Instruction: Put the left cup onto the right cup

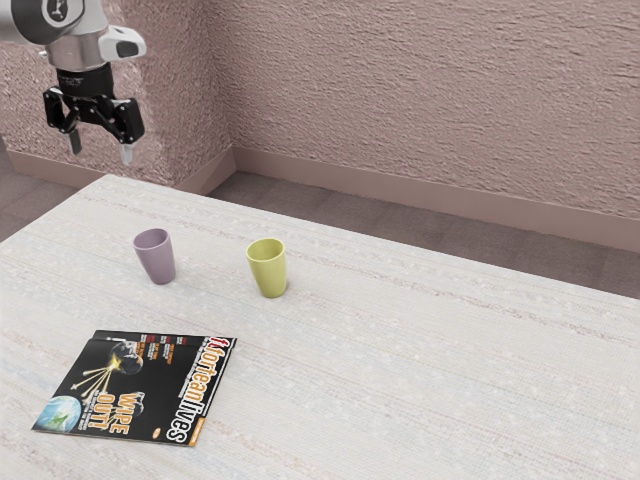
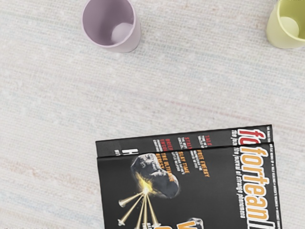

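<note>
The mauve cup (image 1: pixel 155 256) (image 2: pixel 112 24) and the yellow-green cup (image 1: pixel 267 267) (image 2: pixel 288 24) are smooth, matte, tapered tumblers without handles. Both stand upright and apart on a pale table (image 1: pixel 430 370) (image 2: pixel 47 119) with a faint streaked wood grain; the mauve one is toward the exterior view's left. A glossy black magazine (image 1: pixel 135 388) (image 2: pixel 190 186), with orange and white cover lettering, lies flat on the near side of the cups. Behind the table is a rough pink stucco wall (image 1: pixel 420 90).

The black gripper (image 1: pixel 100 142) has its two fingers spread wide and grasps nothing. It hangs high above the table's far corner at the exterior view's upper left, fingers pointing down, well apart from both cups.
</note>
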`<state>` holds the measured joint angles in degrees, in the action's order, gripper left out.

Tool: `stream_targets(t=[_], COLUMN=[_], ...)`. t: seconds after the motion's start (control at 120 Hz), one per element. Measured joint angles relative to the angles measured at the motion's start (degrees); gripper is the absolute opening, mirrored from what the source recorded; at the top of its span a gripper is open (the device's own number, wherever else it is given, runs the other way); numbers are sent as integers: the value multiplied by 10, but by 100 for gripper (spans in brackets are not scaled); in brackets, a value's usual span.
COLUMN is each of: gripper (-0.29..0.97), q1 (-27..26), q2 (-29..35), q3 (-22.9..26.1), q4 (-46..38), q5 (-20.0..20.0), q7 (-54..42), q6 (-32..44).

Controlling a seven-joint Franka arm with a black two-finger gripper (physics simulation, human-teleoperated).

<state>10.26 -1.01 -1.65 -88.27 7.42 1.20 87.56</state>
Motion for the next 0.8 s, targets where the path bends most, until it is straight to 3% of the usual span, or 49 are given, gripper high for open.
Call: stream_targets(t=[0.217, 0.425, 0.8], gripper=[68, 68, 68], q1=[6, -99, -67], q2=[-8, -59, -153], q3=[-1, -32, -65], q4=[0, -2, -3], q5=[11, 16, 9], q7=[-12, -26, -61], q6=[12, 59, 152])
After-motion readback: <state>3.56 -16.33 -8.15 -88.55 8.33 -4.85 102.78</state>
